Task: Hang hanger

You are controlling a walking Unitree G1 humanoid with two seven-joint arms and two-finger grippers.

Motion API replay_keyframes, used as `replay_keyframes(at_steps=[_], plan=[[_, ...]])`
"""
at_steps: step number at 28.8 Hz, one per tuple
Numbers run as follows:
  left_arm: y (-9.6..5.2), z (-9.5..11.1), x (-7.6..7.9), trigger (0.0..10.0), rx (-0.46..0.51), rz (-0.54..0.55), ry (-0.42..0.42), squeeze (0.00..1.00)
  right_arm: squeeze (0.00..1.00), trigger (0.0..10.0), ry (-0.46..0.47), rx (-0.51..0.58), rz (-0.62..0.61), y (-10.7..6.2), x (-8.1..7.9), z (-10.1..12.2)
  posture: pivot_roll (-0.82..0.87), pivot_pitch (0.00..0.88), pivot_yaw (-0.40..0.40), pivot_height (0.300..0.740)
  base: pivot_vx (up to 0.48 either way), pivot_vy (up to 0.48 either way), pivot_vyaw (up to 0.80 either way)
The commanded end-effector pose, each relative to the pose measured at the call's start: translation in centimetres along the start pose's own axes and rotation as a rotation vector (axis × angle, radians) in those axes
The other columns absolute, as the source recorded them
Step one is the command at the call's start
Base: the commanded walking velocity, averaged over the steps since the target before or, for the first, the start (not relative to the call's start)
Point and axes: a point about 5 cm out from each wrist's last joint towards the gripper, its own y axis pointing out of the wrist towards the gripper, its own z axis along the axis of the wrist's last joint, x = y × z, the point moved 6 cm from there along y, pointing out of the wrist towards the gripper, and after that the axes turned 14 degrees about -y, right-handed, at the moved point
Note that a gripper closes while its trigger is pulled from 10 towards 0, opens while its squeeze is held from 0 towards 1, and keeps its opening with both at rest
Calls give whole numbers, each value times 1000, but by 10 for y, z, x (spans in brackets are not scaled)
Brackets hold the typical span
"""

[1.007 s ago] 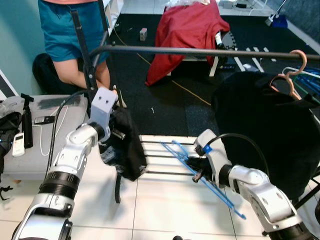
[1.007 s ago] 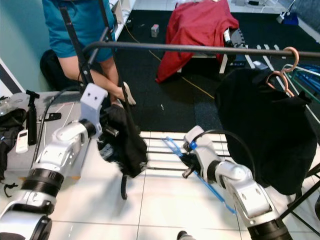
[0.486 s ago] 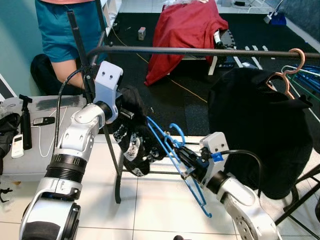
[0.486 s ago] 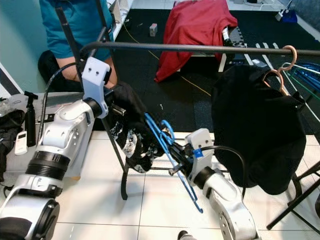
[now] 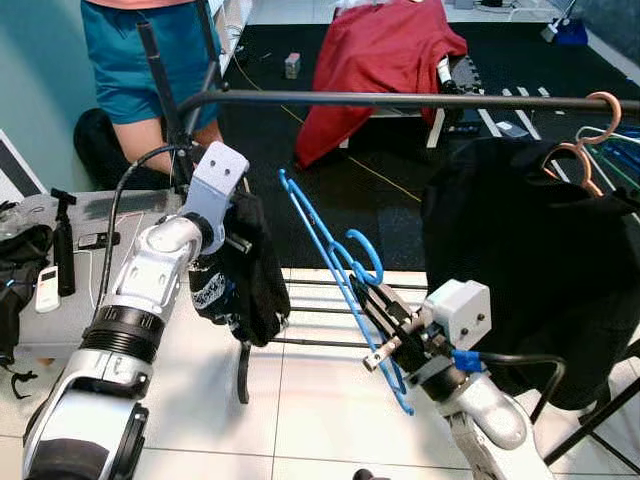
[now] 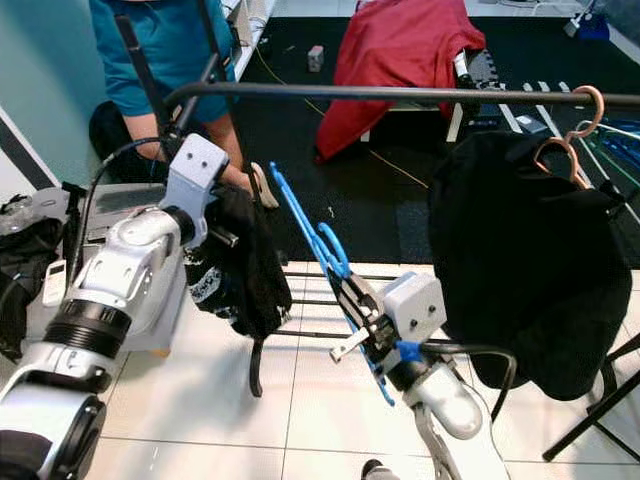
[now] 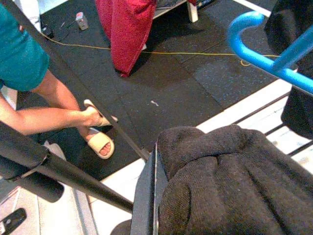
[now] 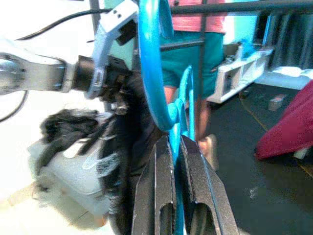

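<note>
Here the right gripper [image 5: 372,308] pinched the blue hanger [image 5: 335,262] below the rail [image 5: 400,100], while the left gripper [image 5: 238,245] clamped a dark garment [image 5: 245,285].

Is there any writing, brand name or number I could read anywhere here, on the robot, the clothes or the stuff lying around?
None can be read.
Dark garment in the left hand: a pale printed patch, too blurred to read.
Blue hanger in the right hand: no marking visible.
Small box on the black mat: too small to read.
White remote beside the robot: too small to read.
</note>
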Motion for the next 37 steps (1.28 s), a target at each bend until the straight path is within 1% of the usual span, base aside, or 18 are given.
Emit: replay_keyframes(at_steps=[1,2,3,5,10,14,15,16,17,18,20,21,22,23,28,29,35,37], plan=[[1,9,-12,10000,23,31,51,0,0,10000,149,-95,152,-9,-27,-13,-89,177,81,740,0,0,0],[2,9,-14,10000,22,38,52,0,0,10000,178,-135,198,-14,-33,-18,-91,178,83,740,0,0,0],[2,9,-14,10000,22,38,52,0,0,10000,178,-135,198,-14,-33,-18,-91,178,83,740,0,0,0],[4,12,-16,10000,27,55,33,0,0,10000,212,-220,261,-21,-41,-29,-90,180,87,740,0,0,0],[7,15,-20,10000,35,90,-12,0,0,10000,250,-286,316,-24,-46,-36,-91,181,89,740,0,0,0],[9,20,-15,10000,49,78,-37,0,0,10000,184,-273,298,-15,-35,-32,-91,187,91,740,0,0,0],[10,21,-13,10000,54,66,-41,0,0,10000,146,-265,278,-11,-29,-29,-91,186,90,740,0,0,0],[10,21,-13,10000,54,66,-41,0,0,10000,146,-265,278,-11,-29,-29,-91,186,90,740,0,0,0],[10,21,-12,10000,56,57,-49,0,0,10000,80,-261,259,-7,-24,-28,-90,188,89,740,0,0,0],[10,21,-12,10000,56,57,-49,0,0,10000,80,-261,259,-7,-24,-28,-90,188,89,740,0,0,0],[10,19,-11,10000,51,48,-61,0,0,10000,-155,-283,328,-4,-28,-31,-90,190,87,740,0,0,0],[10,19,-11,10000,51,48,-61,0,0,10000,-155,-283,328,-4,-28,-31,-90,190,87,740,0,0,0],[11,18,-11,10000,47,49,-72,0,0,10000,-216,-298,355,-5,-32,-34,-89,190,87,740,0,0,0],[11,18,-11,10000,45,50,-79,0,0,10000,-242,-309,369,-5,-35,-36,-89,190,87,740,0,0,0],[11,18,-10,10000,42,45,-90,0,0,10000,-237,-310,365,-3,-36,-36,-89,190,92,740,0,0,0],[12,18,-7,10000,40,34,-105,0,0,10000,-212,-297,357,1,-35,-35,-89,190,92,740,0,0,0],[15,21,1,10000,46,6,-130,0,0,10000,-212,-260,332,11,-30,-31,-87,187,92,740,0,0,0],[16,21,6,10000,49,-14,-138,0,0,10000,-328,-232,265,22,-22,-20,-86,187,90,740,0,0,0]])
